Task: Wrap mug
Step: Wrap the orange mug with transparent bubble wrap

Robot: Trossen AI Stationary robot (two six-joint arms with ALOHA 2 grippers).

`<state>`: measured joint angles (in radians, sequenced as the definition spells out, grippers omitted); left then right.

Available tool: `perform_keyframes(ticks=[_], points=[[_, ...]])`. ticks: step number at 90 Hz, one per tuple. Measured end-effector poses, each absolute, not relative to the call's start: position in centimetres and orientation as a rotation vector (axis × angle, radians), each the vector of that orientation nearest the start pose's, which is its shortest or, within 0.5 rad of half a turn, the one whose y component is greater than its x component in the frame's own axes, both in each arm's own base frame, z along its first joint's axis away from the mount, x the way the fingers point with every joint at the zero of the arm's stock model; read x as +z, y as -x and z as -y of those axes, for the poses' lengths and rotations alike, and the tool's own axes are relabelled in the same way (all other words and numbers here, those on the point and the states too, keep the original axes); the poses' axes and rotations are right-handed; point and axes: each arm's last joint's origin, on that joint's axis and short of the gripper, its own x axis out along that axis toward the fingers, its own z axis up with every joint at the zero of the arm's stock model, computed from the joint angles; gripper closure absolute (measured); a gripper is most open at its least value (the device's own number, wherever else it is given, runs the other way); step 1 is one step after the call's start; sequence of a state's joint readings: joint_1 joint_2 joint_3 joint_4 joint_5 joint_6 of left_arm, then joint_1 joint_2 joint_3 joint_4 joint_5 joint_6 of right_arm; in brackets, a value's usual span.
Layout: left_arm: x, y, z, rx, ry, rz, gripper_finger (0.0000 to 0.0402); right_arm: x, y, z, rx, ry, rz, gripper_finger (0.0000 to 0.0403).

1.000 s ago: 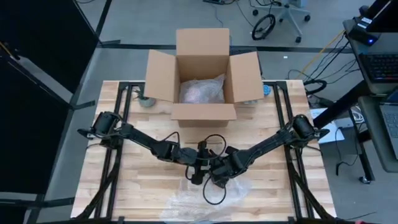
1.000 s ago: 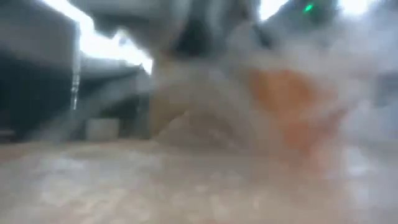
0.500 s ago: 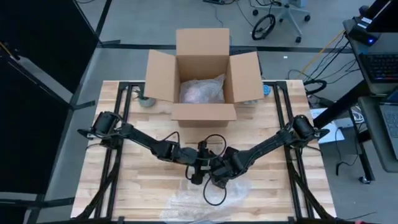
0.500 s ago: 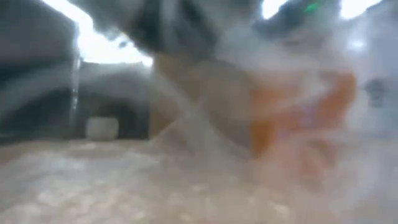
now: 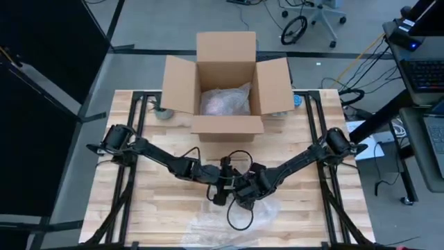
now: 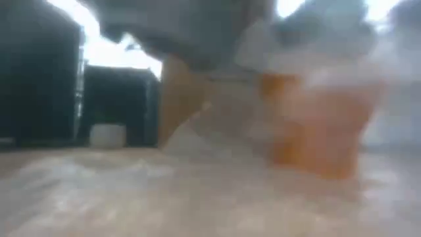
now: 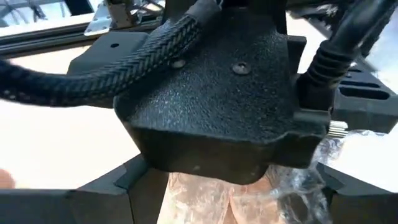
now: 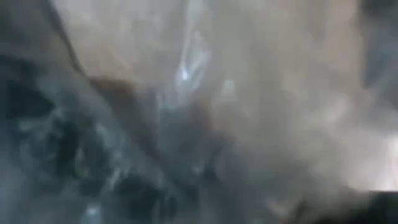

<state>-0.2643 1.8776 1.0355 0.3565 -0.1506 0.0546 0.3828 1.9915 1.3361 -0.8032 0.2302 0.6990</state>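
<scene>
One open cardboard box [image 5: 227,87] holds a plastic-wrapped bundle [image 5: 224,101] — both arms' fingers' state: cannot tell.

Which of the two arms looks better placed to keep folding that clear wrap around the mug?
Probably the right gripper: it sits directly over the bubble wrap covering the orange mug, its camera buried in plastic. The left gripper waits beside it, its view blocked by the other arm.

An orange mug [image 6: 316,122] stands upright, blurred behind clear bubble wrap [image 5: 232,221] that lies crumpled on the table's near side, well apart from the open cardboard box [image 5: 225,83].
</scene>
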Motion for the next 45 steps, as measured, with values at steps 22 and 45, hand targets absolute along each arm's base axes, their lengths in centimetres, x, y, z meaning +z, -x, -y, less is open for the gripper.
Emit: perform_keyframes(ticks=[22, 45], points=[[17.0, -38.0, 8.8, -0.071, -0.146, -0.489, 0.0164, 15.6, -34.7, -11.8, -0.337, -0.146, -1.341, 0.0219], [17.0, -38.0, 8.8, -0.068, -0.145, -0.489, 0.0164, 19.8, -33.3, -11.9, -0.327, -0.221, -1.239, 0.0218]])
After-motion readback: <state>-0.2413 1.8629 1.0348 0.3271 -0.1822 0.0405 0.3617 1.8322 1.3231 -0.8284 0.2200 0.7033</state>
